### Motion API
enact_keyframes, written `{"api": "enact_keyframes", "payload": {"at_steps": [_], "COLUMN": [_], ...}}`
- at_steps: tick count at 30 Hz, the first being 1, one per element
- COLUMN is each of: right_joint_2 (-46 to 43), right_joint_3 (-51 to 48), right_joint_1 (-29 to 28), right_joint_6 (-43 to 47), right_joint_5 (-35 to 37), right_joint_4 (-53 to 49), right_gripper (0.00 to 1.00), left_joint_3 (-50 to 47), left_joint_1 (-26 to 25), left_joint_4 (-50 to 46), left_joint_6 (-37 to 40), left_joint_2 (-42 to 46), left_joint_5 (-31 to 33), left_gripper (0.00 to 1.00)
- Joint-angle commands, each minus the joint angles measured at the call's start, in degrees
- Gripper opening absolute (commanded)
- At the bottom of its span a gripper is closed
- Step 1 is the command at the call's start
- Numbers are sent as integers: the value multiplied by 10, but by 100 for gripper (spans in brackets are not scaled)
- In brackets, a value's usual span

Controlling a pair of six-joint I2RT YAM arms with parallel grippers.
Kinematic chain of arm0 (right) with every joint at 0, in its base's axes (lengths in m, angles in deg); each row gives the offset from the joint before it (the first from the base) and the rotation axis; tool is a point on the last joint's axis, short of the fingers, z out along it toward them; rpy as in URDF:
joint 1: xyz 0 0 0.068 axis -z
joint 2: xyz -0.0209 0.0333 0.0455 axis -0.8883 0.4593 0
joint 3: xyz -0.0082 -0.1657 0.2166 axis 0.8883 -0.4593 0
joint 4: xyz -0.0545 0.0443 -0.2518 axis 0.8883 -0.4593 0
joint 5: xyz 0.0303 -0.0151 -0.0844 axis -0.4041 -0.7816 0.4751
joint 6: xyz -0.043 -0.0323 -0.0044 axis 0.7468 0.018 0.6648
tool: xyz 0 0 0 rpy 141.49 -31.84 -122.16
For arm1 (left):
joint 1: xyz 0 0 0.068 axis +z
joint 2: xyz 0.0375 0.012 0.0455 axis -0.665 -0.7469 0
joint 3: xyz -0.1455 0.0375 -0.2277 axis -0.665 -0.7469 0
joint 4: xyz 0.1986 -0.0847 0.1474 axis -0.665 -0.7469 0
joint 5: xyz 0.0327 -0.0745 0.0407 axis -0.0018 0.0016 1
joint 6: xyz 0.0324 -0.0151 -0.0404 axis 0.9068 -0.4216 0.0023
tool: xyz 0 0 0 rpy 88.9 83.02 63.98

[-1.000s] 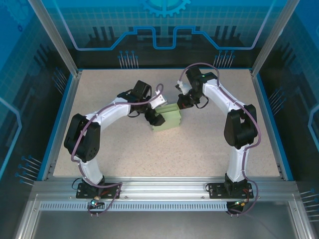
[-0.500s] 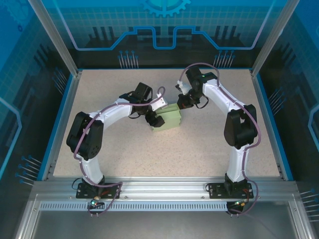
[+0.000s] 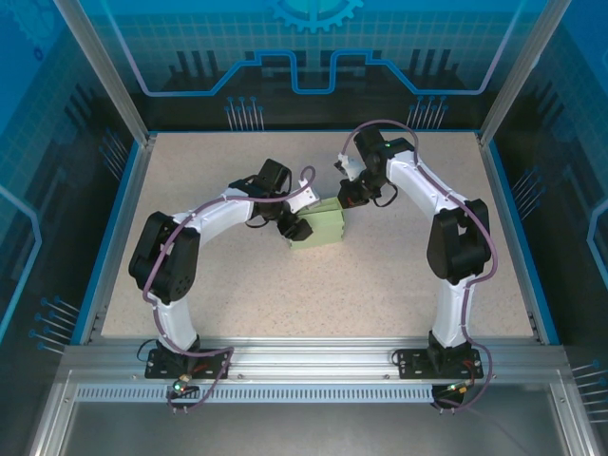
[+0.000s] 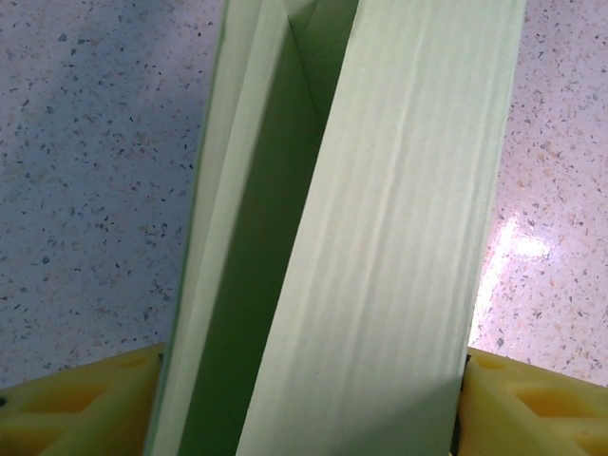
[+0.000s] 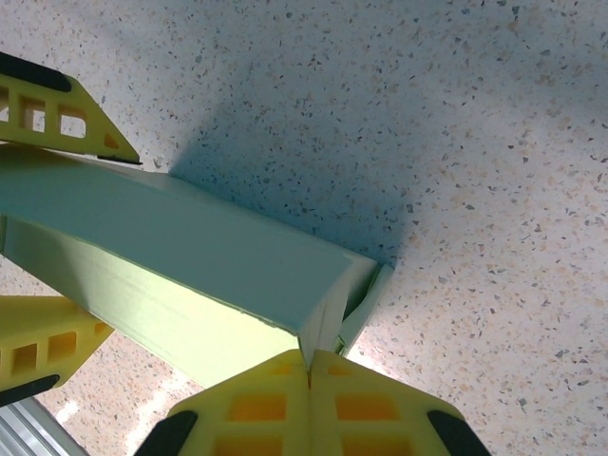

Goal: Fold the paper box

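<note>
Paper box [image 3: 323, 226] is sitting mid-table between your arms. Your left gripper [image 4: 313, 404] is straddling it, pads [image 4: 76, 408] lying at both long walls; whether they're pressing, I cannot tell. Your right gripper [image 5: 309, 380] is pressed together at the end corner. Be squeezing gently and squarely, so walls aren't buckling. No print is showing.

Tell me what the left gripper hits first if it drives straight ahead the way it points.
The paper box: it stands between the left gripper's fingers, dead ahead. Beyond it, probably the table.
</note>
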Motion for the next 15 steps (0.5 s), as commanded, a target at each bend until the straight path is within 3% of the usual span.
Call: {"api": "enact_keyframes", "payload": {"at_steps": [1, 15], "right_joint_2": [-15, -40], "right_joint_3": [-13, -40], "right_joint_1": [-7, -15], "right_joint_6": [-1, -20], "right_joint_5": [-5, 14], "right_joint_4": [-13, -6], "right_gripper": [0, 0], "left_joint_3": [-14, -40], "left_joint_1": [-2, -7], "left_joint_4": [16, 45], "left_joint_6": [-18, -56], "left_joint_2": [0, 8], "left_joint_5": [7, 32], "left_gripper": [65, 50]}}
